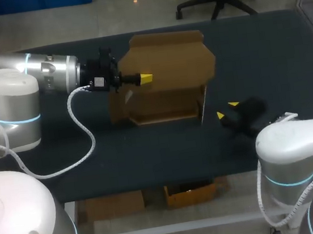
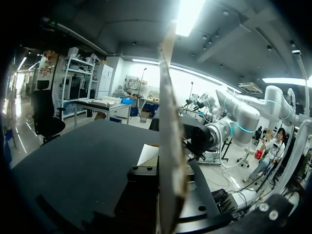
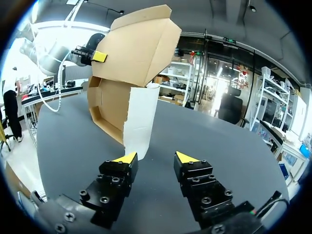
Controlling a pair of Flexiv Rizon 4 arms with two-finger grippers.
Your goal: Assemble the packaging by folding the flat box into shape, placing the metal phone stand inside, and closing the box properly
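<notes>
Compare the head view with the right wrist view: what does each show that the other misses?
Only the head view: the right arm's white body, and the cardboard box seen from above on the dark table.
Only the right wrist view: the right pincer close up, fingers apart with nothing between them, and the broad face of the box's white panel, upright ahead of it.
Both: the box partly folded, its flap raised, with the left pincer's yellow tip on that flap.

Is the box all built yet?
Not yet. The cardboard box stands partly folded and open. The left gripper holds one panel up; the right gripper sits open beside it. No phone stand shows, so putting that in and closing are left.
</notes>
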